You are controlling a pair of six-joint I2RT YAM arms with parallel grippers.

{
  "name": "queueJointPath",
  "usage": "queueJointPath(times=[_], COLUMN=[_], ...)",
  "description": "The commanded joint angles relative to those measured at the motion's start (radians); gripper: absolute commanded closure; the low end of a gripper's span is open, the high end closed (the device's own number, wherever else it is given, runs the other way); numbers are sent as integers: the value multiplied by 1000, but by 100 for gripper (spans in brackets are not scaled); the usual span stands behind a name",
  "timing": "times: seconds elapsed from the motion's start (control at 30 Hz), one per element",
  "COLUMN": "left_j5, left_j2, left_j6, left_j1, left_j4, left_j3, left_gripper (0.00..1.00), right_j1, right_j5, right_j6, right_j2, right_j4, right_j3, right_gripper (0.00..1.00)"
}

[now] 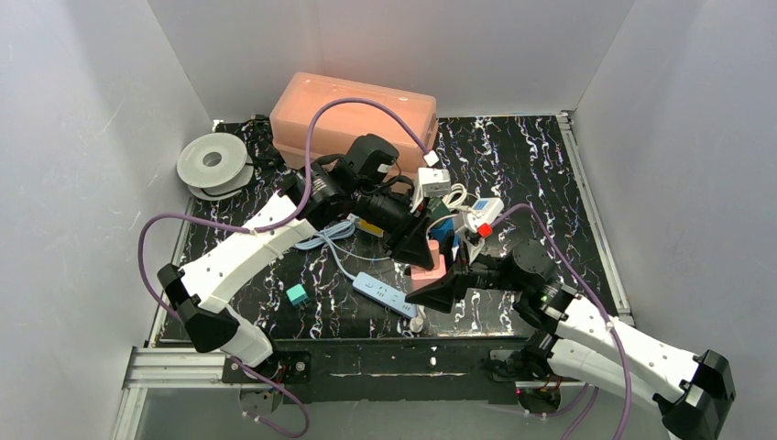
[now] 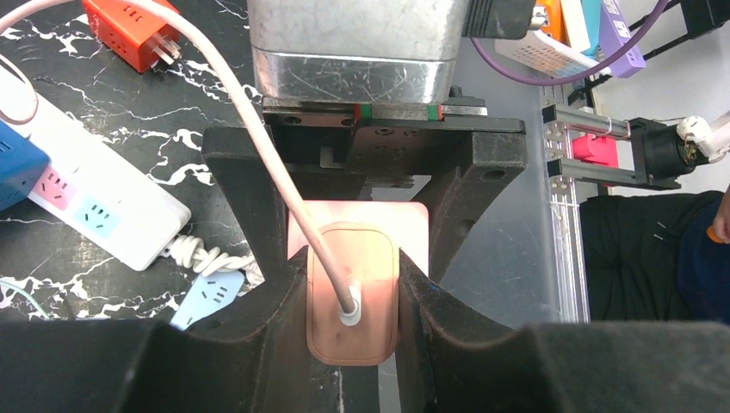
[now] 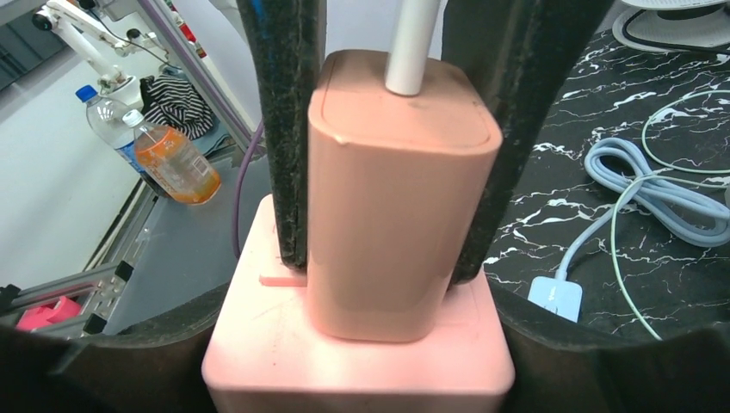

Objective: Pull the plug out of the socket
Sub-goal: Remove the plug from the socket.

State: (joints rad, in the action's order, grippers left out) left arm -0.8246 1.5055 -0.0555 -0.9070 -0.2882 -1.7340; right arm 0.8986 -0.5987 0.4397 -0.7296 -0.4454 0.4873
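The plug [image 3: 396, 198] and the socket [image 3: 361, 361] under it are the same matte salmon pink; the plug's cord [image 3: 411, 43] is whitish. The fingers [image 3: 288, 129] of the left end effector [image 2: 351, 292] beside the plug are black. Around the socket the desk [image 1: 513, 156] is black marble veined with white. Behind the socket stands a translucent peach box [image 1: 357, 115]. Left of the socket lie a pale blue power strip [image 1: 385, 293] and a teal cube [image 1: 296, 294]. Also near the socket, an orange-red adapter [image 2: 129, 30] and a white extension block [image 2: 95, 215] with pink and pale blue outlet faces.
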Motion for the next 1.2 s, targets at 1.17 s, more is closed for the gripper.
queueJointPath(times=[1.17], left_j5=[34], left_j2=[-164], left_j6=[74], left_j1=[167], left_j4=[-90], left_j3=[62], left_gripper=[100], right_j1=[17], right_j5=[464], right_j6=[44], right_j2=[293], right_j4=[498], right_j3=[-62], right_gripper=[99])
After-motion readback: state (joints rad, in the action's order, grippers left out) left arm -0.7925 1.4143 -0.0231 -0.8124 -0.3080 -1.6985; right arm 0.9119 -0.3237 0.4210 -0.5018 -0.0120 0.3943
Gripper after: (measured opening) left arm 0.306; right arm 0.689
